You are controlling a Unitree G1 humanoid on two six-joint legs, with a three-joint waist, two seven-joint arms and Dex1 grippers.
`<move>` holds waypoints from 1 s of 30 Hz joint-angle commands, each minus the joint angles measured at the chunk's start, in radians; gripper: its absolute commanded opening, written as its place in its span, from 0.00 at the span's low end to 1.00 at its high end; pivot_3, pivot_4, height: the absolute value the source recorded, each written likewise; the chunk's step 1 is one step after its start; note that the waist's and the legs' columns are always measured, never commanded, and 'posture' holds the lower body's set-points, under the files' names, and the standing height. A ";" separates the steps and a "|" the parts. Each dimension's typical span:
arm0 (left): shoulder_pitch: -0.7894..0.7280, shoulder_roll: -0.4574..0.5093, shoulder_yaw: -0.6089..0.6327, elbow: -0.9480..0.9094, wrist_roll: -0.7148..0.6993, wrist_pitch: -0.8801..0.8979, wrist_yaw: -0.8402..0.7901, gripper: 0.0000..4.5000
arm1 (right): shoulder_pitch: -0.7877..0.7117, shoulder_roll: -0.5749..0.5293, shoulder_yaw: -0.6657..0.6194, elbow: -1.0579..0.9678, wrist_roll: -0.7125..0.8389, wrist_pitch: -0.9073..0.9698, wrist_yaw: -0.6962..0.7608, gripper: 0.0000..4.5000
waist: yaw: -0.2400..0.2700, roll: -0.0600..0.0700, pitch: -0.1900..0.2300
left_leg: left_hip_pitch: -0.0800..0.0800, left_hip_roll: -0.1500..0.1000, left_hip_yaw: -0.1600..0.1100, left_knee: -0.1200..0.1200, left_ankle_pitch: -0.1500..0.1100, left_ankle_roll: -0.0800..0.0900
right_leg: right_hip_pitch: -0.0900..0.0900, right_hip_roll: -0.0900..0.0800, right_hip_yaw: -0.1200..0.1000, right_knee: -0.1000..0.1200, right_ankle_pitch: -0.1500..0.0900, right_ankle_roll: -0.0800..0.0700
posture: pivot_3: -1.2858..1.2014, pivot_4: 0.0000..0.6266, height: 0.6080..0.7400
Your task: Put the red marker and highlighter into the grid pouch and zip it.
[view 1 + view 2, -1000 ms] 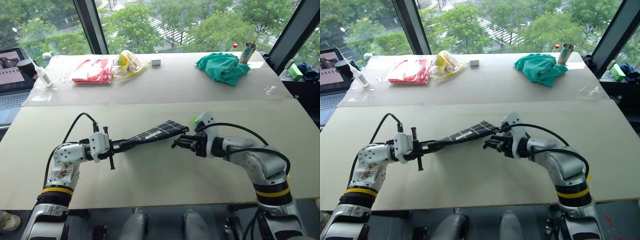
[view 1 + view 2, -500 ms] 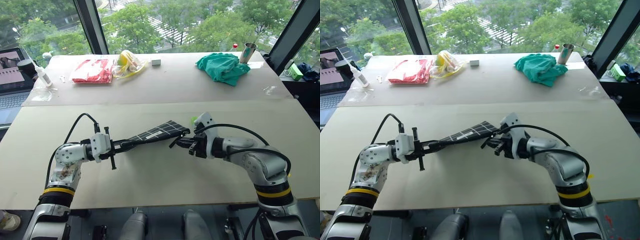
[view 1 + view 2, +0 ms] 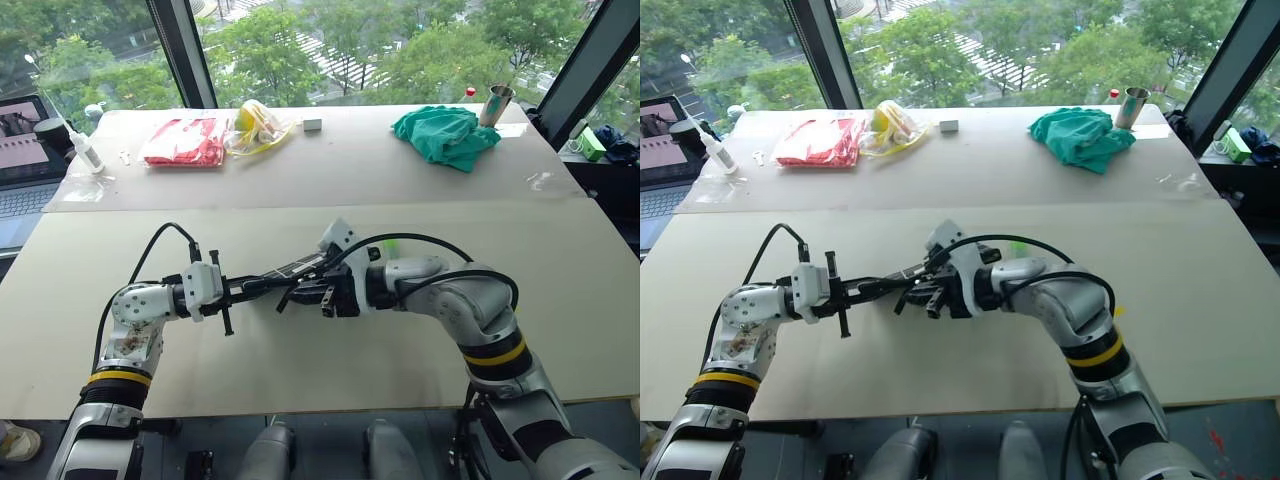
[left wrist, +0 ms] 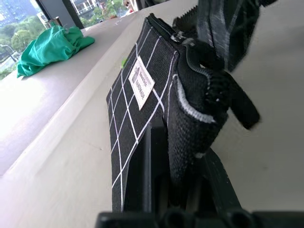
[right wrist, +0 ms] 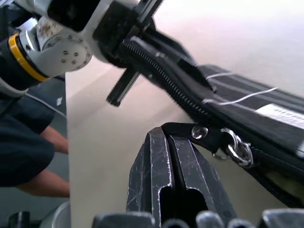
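Two robot arms meet over a pale counter [image 3: 300, 380] by a window. The left end effector [image 3: 262, 286] is clamped shut on one end of the grid pouch [image 4: 142, 90], a flat black fabric case with white grid lines and a small white label, holding it lifted off the counter. The right end effector [image 5: 172, 142] is pinched shut on the pouch's black zipper pull [image 5: 187, 130], just beside the left end effector; the zipper teeth toward the left end effector are together. At the counter's far side lie a red plastic bag [image 3: 183, 141], a yellow bag [image 3: 258, 125], a green cloth [image 3: 445, 135] and a metal cup [image 3: 498, 103].
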 commanded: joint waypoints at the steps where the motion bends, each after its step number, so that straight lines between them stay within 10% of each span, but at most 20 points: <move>1: 0.007 -0.007 0.005 -0.032 -0.006 -0.006 0.006 0.00 | -0.032 0.020 0.004 0.054 -0.013 -0.050 0.035 0.01 | -0.003 0.000 0.000 | 0.000 0.000 0.000 0.000 0.000 0.000 | 0.000 0.000 0.000 0.000 0.000 0.000 | 0.52 0.24 1.00; 5: 0.024 -0.002 0.013 -0.048 -0.008 -0.001 0.013 0.00 | -0.038 0.028 -0.005 0.093 -0.069 -0.145 0.028 0.01 | -0.011 0.000 0.000 | 0.000 0.001 0.000 0.000 0.000 -0.001 | -0.002 0.000 0.000 0.001 0.000 0.000 | 0.52 0.24 1.00; 11: 0.037 0.014 0.023 -0.061 -0.010 0.004 0.019 0.00 | -0.046 -0.007 -0.138 0.090 0.023 -0.031 0.049 0.46 | -0.016 0.000 0.000 | 0.000 0.001 0.000 -0.001 0.000 -0.001 | -0.002 0.000 0.000 0.001 0.000 0.000 | 0.52 0.24 1.00; 17: 0.036 0.016 0.020 -0.059 -0.009 0.003 0.019 0.00 | 0.032 -0.159 -0.331 -0.093 0.202 0.070 0.128 0.46 | -0.001 0.000 0.000 | 0.000 0.001 0.000 -0.001 0.000 0.000 | -0.001 0.000 0.000 0.000 0.000 0.000 | 0.52 0.24 1.00; 24: 0.049 0.023 0.031 -0.067 -0.016 0.002 0.015 0.00 | 0.314 -0.452 -0.459 -0.137 -0.092 -0.297 0.062 0.46 | 0.005 0.000 0.000 | 0.000 0.000 0.003 0.000 -0.001 0.002 | 0.000 0.000 0.001 -0.001 0.000 0.000 | 0.52 0.24 1.00; 30: 0.041 0.021 0.028 -0.057 -0.018 0.002 -0.001 0.00 | 0.383 -0.466 -0.471 0.002 -0.252 -0.504 -0.030 0.46 | -0.004 0.000 0.000 | 0.001 0.001 0.009 -0.001 -0.001 0.002 | 0.000 0.001 0.001 0.000 0.000 0.000 | 0.52 0.24 1.00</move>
